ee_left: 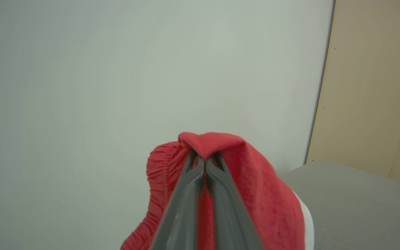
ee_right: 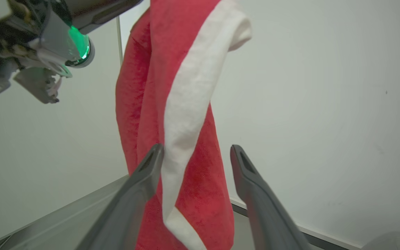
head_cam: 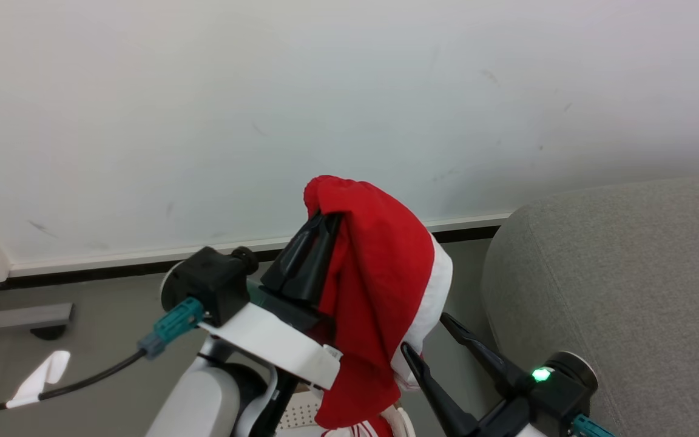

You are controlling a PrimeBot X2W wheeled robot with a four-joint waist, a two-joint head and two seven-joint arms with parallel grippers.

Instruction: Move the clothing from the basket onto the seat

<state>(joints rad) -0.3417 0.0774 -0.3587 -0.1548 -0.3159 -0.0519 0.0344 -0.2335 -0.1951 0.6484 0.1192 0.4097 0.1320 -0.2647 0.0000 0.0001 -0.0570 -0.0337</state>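
at frame centre, left gripper [head_cam: 324,217] clamps clothing [head_cam: 380,285] aloft; lower right, right gripper [head_cam: 427,334] jaws wide, near seat [head_cam: 616,273]

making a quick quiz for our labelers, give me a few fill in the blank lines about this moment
1. The garment pinched by the left gripper is red with ___ trim.
2. The right gripper sits beside the cloth with its fingers ___, gripping nothing.
3. In the head view, the grey seat lies on the robot's ___ side of the lifted garment.

Missing words: white; open; right
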